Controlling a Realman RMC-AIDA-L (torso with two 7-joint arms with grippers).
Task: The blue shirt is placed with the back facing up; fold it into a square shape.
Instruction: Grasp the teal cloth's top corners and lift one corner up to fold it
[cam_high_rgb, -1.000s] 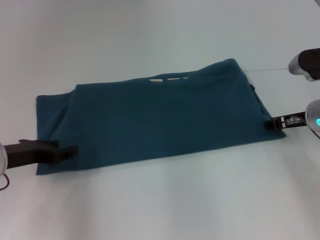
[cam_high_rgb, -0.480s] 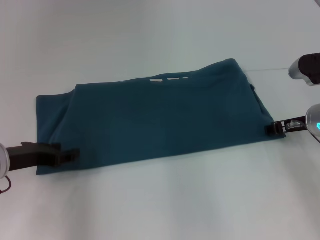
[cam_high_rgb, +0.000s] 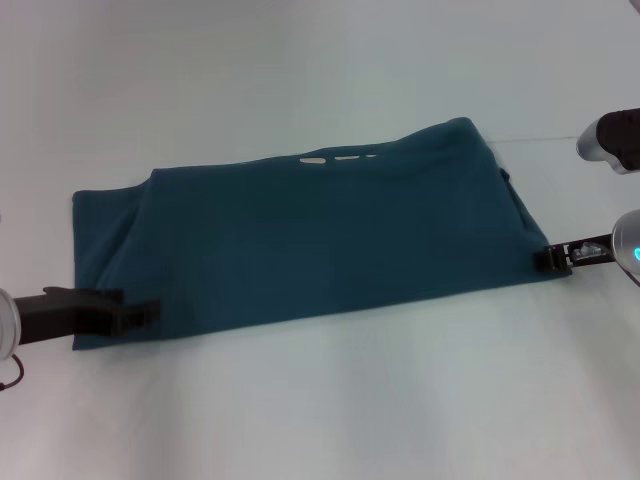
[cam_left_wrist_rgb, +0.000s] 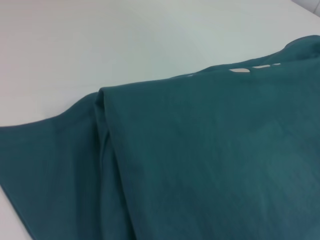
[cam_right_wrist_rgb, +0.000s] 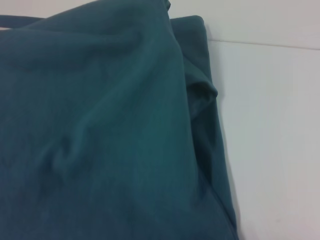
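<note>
The blue shirt (cam_high_rgb: 320, 240) lies folded into a long band across the white table (cam_high_rgb: 350, 400), plain side up. Bits of cream lettering (cam_high_rgb: 335, 158) peek out at its far edge. My left gripper (cam_high_rgb: 145, 312) sits low at the shirt's near left corner, its tip over the fabric edge. At the shirt's near right corner, my right gripper (cam_high_rgb: 545, 259) lies against the hem. The left wrist view shows the blue shirt (cam_left_wrist_rgb: 200, 160) with layered folds. In the right wrist view the blue shirt (cam_right_wrist_rgb: 100, 140) fills most of the picture, rumpled at its edge.
A thin seam line (cam_high_rgb: 540, 140) crosses the table at the right. A silver part of the right arm (cam_high_rgb: 610, 135) hangs over the far right edge. Bare white table surrounds the shirt on all sides.
The left gripper has slid slightly down and toward me at the shirt's corner. The right gripper has drawn a little outward to the right. The shirt has stayed still.
</note>
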